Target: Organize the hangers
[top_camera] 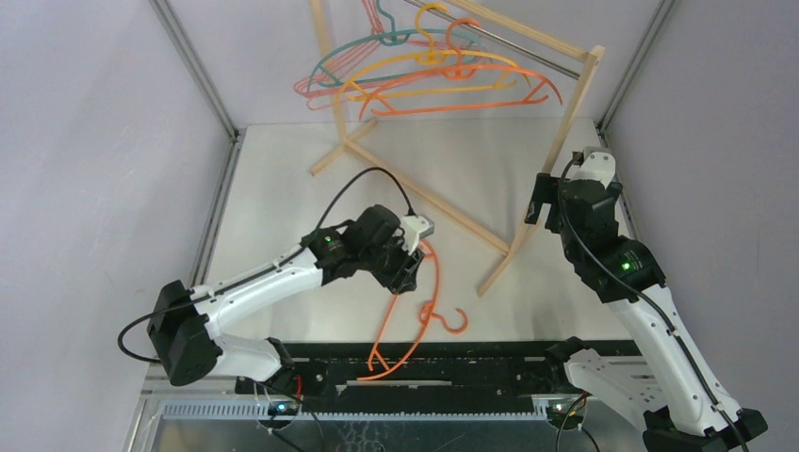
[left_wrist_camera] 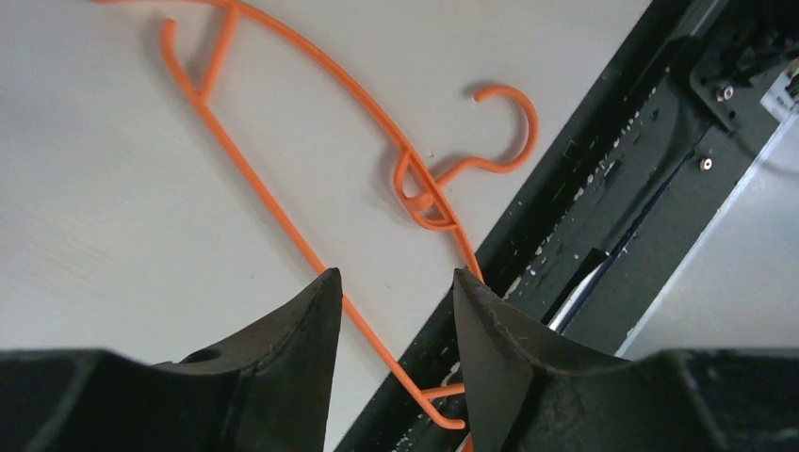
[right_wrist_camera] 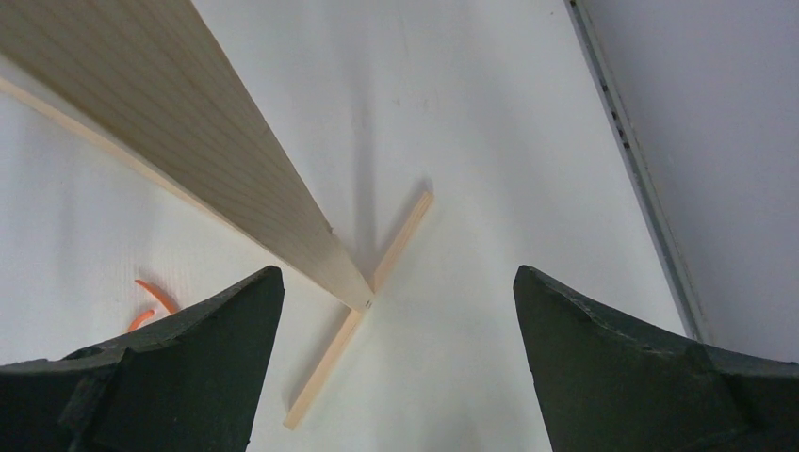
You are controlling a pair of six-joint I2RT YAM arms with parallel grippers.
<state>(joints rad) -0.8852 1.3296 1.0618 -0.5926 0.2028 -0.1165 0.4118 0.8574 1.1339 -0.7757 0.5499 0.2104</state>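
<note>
**One orange hanger left on the desk, left end effector poised above it**

Black fingers of the left end effector (left_wrist_camera: 391, 358) fill the bottom of the left wrist view, parted narrowly with nothing between them; the lower bar of the orange hanger (left_wrist_camera: 311, 122) runs through the gap below, on the desk. That hanger lies flat near the near edge of the desk (top_camera: 283, 188), left of centre, its hook (top_camera: 450, 320) curling toward the right and one end reaching over the black rail (top_camera: 490, 363) along that edge.

Other hangers (top_camera: 424, 75), in teal, pink, yellow and orange, already hang from the metal rod (top_camera: 509, 42) of the wooden rack (top_camera: 556, 151) at the far edge. The right end effector (right_wrist_camera: 391, 367) is spread wide and empty, close beside the rack's right post near the right edge.

Likely risks: the thin bar lies flush with the desk, so a shallow descent could close on nothing or skid the hanger away. A grip far from the hook would probably let it swing and tilt when lifted, or snag on the rail. The right arm sits close enough to nudge the rack.

Pale, smooth and matt, the desk is walled by plain grey panels on the left, right and far sides.
</note>
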